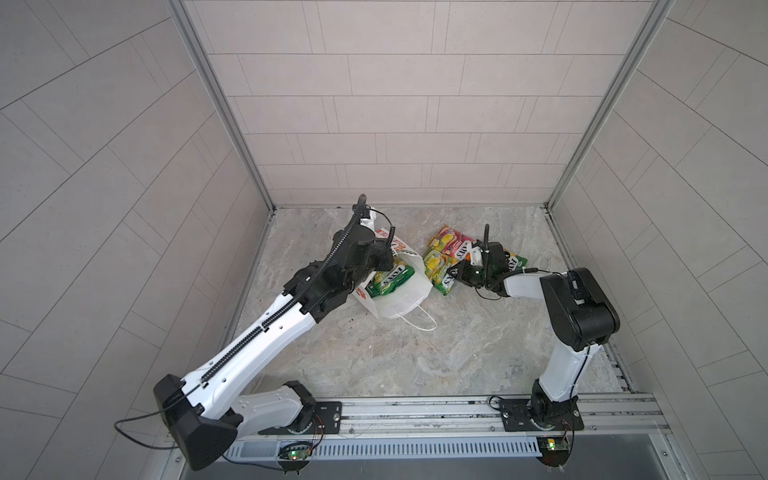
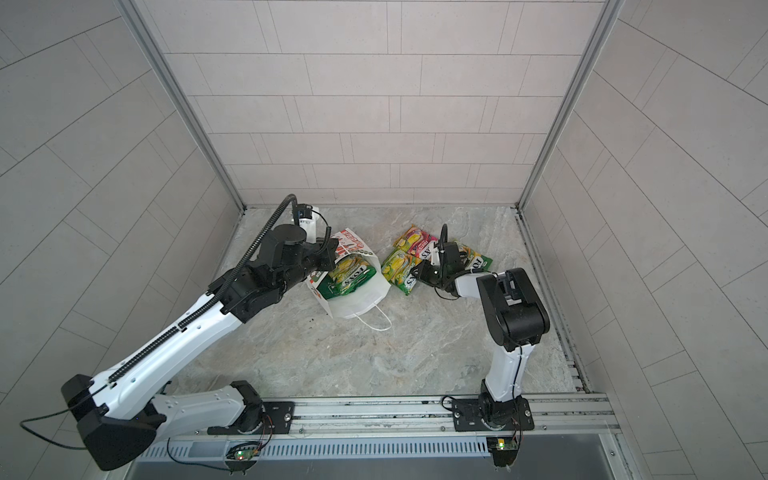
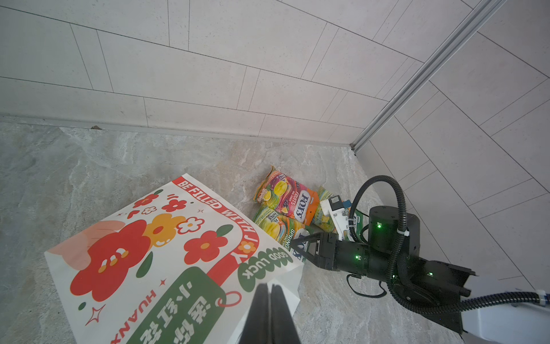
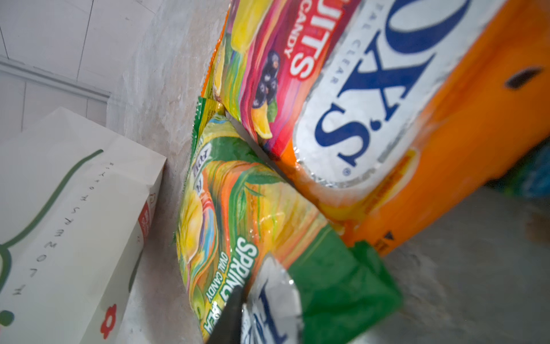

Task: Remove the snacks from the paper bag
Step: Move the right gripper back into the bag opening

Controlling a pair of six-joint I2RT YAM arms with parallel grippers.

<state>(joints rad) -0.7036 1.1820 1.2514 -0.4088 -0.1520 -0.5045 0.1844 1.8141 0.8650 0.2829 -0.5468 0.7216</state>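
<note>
On the marble tabletop (image 1: 415, 365), left gripper (image 3: 269, 300) pinches paper bag (image 3: 148, 253); right gripper (image 3: 294, 244) parted over green pouch (image 4: 226, 208).

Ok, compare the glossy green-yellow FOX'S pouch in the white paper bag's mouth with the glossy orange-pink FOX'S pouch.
The green-yellow FOX'S pouch lies in the mouth of the white paper bag; the orange-pink FOX'S pouch lies on the marble table. The green-yellow pouch touches no visible pouch; the orange-pink pouch overlaps a neighbouring green pouch. Both are glossy.
</note>
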